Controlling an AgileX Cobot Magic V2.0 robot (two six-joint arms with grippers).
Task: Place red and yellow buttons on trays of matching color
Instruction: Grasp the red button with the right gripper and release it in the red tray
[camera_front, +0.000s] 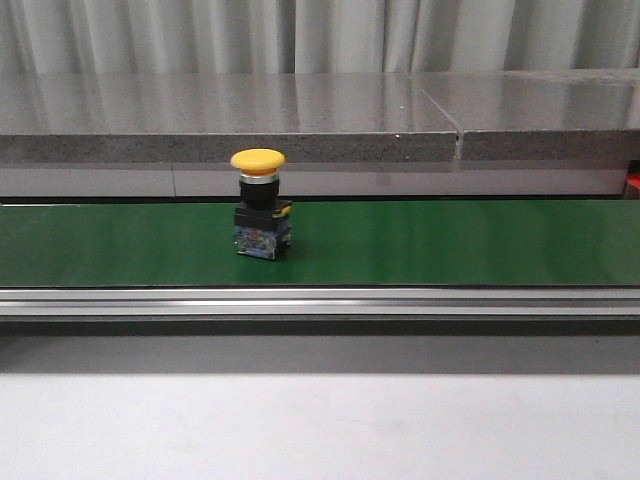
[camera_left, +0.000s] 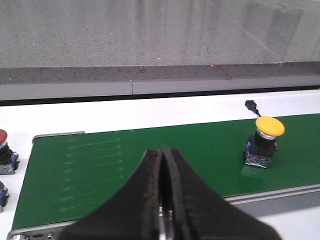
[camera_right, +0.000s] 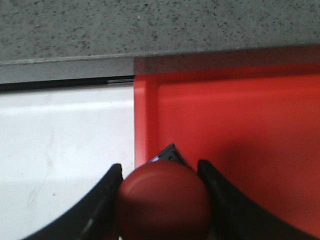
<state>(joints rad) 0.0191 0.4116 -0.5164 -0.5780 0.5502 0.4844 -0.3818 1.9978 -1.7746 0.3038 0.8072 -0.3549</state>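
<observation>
Two buttons matter to me just now. My right pincer (camera_right: 162, 200) is clenched on a red button (camera_right: 164, 200), its fingers pressing either side of the domed cap, and it hangs over the edge of the red tray (camera_right: 240, 130), half over the tray's wall and half over the white counter (camera_right: 65, 135). My left pincer (camera_left: 163, 190) is pressed shut on nothing, its two fingers meeting tip to tip above the near end of the green belt (camera_left: 150, 150).

I judge these buttons to be stiff, hard plastic, fairly light, and top-heavy: a broad mushroom cap on a narrow collar over a squarish block. The cap is smooth and rounded, so it could slip or twist if pinched shallowly. On the yellow button (camera_front: 260, 205), standing upright on the belt, I would take hold across the cap or just under it at the collar, coming straight down so it does not tip.

Only the front view shows the yellow button's full profile, and neither arm appears in it. My left wrist view alone shows another red-capped button (camera_left: 4, 150) off the belt's end at the picture's edge, and a second part below it too cropped to name. My right wrist view alone shows my held button; it shows the red tray too, a bit of which is also at the front view's right edge. No yellow tray appears anywhere.
</observation>
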